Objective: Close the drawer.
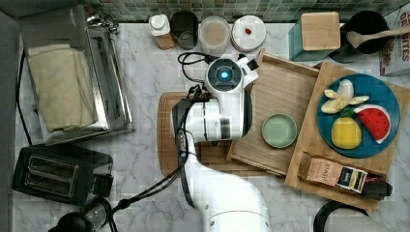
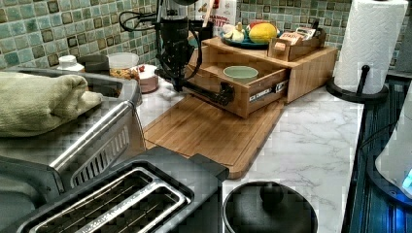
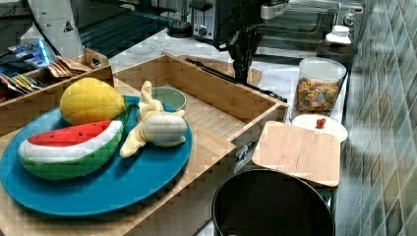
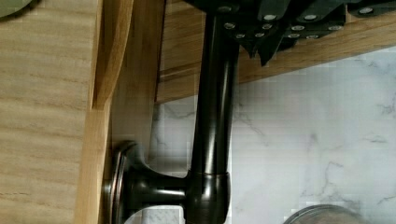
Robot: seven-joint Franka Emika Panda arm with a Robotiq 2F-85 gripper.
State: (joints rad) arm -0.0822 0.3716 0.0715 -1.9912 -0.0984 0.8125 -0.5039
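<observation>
In the left view, my gripper (image 2: 180, 83) sits at the drawer's dark bar handle (image 2: 206, 92); I cannot tell how its fingers stand. The drawer (image 2: 252, 82) is pulled out, with a green bowl (image 2: 240, 73) inside. Next, I think, push it in.

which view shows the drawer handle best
The wrist view: the dark drawer handle runs down the picture with its mount on the drawer front. The left view shows the bar from the side; the right view shows a thin line; the top view hides it beneath the arm.
</observation>
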